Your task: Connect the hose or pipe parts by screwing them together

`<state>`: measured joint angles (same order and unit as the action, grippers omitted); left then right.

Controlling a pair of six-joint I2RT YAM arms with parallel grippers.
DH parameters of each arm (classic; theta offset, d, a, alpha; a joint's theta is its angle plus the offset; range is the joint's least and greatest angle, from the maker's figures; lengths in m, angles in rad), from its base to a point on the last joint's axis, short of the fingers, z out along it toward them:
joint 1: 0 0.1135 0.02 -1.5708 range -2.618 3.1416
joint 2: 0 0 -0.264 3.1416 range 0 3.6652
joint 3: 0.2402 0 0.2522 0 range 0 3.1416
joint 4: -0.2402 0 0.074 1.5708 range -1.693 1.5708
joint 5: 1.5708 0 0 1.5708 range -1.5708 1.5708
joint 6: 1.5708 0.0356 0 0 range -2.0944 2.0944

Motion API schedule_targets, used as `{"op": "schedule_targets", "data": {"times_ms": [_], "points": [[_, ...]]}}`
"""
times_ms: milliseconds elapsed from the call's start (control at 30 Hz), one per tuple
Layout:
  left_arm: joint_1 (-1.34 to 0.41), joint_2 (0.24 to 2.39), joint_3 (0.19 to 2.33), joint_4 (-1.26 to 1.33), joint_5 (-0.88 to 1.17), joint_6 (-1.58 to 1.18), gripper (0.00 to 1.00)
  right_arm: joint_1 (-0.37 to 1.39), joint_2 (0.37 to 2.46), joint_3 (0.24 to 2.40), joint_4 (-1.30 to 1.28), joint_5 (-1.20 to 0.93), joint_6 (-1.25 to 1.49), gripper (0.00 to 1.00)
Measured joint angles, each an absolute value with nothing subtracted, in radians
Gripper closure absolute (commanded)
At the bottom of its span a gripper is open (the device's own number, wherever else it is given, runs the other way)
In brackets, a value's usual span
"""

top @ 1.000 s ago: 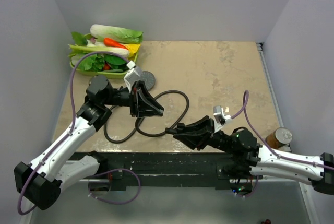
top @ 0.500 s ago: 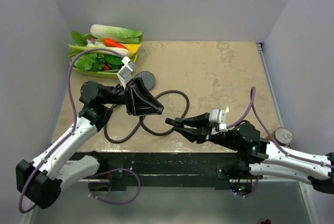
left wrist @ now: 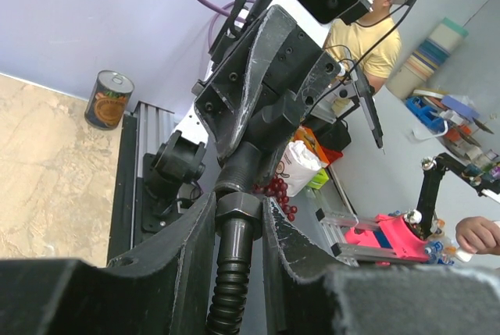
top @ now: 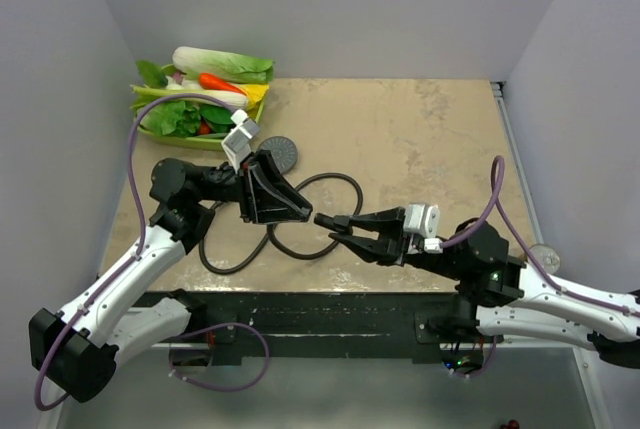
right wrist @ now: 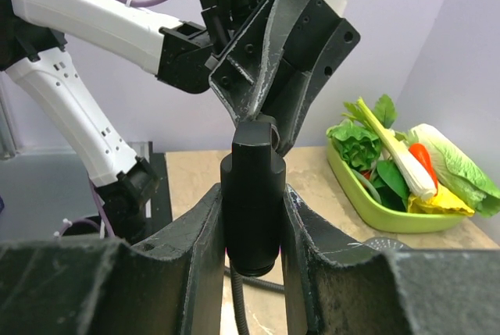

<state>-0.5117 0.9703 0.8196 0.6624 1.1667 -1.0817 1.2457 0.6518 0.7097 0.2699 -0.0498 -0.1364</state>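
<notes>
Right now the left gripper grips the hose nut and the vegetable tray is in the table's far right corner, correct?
No: the vegetable tray sits in the far left corner, as the top view shows. The left gripper does grip the hose nut.

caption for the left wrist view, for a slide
Left end effector grips the hex hose nut, aligned with the dark fitting in the right end effector.

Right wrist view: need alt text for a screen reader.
The right gripper clamps a dark cylindrical hose fitting upright, its top end at the tip of the left gripper facing it. Behind on the right, a green tray of vegetables sits on the beige table.
</notes>
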Motion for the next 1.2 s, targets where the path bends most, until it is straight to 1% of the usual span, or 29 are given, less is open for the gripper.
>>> {"op": "schedule_targets", "data": {"times_ms": [233, 800, 1067, 1200], "points": [[-0.511, 0.967, 0.82, 0.632, 1.166, -1.063, 1.0, 1.246, 0.705, 0.738, 0.242, -0.073, -0.153, 1.0], [-0.512, 0.957, 0.819, 0.6, 1.171, -1.029, 1.0, 1.248, 0.729, 0.776, 0.234, -0.081, -0.166, 1.0], [-0.511, 0.957, 0.819, 0.603, 1.171, -1.029, 1.0, 1.248, 0.735, 0.774, 0.256, -0.082, -0.16, 1.0], [-0.508, 0.953, 0.819, 0.604, 1.176, -1.029, 1.0, 1.248, 0.754, 0.749, 0.314, -0.088, -0.131, 1.0]]}}
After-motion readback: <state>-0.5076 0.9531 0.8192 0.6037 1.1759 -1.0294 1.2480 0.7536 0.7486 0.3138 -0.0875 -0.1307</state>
